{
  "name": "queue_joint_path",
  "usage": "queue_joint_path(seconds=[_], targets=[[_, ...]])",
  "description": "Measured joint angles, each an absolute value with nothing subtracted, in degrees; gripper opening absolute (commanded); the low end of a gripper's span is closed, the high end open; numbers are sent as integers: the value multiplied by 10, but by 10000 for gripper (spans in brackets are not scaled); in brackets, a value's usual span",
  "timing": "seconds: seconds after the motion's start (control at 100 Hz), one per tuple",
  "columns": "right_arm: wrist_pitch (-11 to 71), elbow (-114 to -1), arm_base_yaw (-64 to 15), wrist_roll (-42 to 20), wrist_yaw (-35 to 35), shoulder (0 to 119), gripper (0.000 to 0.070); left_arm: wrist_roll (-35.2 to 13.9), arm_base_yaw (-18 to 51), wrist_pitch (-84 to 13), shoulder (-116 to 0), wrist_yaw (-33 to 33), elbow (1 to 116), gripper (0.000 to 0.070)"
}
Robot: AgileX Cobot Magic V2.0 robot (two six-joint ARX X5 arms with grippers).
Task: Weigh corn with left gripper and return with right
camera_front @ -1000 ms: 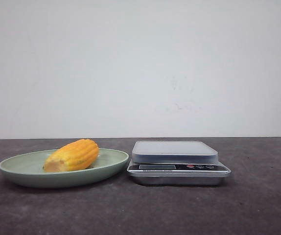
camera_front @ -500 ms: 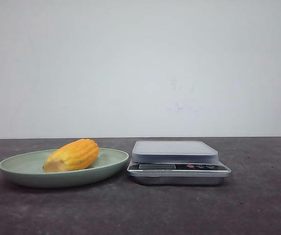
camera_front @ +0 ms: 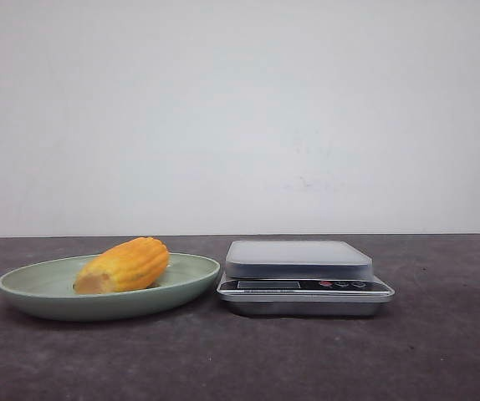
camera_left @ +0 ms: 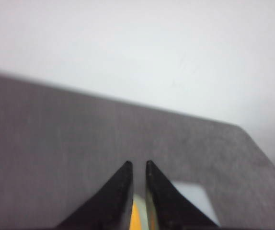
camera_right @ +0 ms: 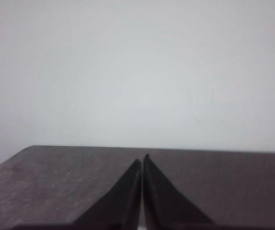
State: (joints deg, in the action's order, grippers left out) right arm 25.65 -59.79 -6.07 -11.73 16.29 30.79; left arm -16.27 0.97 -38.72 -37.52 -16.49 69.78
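Plain white wall behind; dark grey tabletop (camera_front: 441,351) runs the full width of the front view. No arm appears in that view.

Left to right on the table:
- Shallow pale green plate (camera_front: 31,292), at about 9 o'clock from the scale.
- Corn (camera_front: 123,265) lies on its side in the plate, paler cut end toward the 7 o'clock side, rounded end toward 1 o'clock. Touching the plate only.
- Silver kitchen scale (camera_front: 305,276), just beside the plate's rim; whether rim and scale touch cannot be told. Platform bare, buttons on the near face; display too small to read.

Left gripper (camera_left: 138,165): fingers nearly together, a narrow slit between the tips, nothing held. A sliver of yellow-orange shows between the fingers low in the left wrist view, probably the corn, with a pale patch next to it that may be the scale.
Right gripper (camera_right: 143,159): fingers pressed together, empty, pointed over bare table toward the wall.

Judgement: task not started; step in hand is the left arm's reach for the corn.
Notes for doing it well:
- Spread the fingers wider than the cob before descending.
- Close across the short axis near mid-length; the ribbed, rounded body may roll or squirt out if pinched near the taper.
- Descend short of the plate floor, clear of the rim.
- Lift straight up, then travel toward 3 o'clock and set down centred on the platform.
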Motion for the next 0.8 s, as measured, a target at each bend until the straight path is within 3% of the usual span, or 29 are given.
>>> queue_joint_path(seconds=[0.14,0.17,0.21,0.29,0.32,0.8], targets=[[257,-632,-61,-98,166,336,1,-146,10,-382,-424,-173,782,45],[261,-632,-61,-96,167,337,35,-145,10,-382,-428,-179,786,94],[264,-632,-61,-93,168,338,169,-145,10,-384,-429,-188,787,250],[263,-632,-61,-90,175,338,598,-145,10,-403,-431,-200,787,698],[263,-632,-61,-90,178,338,700,-144,10,-412,-432,-201,787,700],[272,-632,-61,-88,179,339,700,-151,43,-514,-493,-209,787,700]])
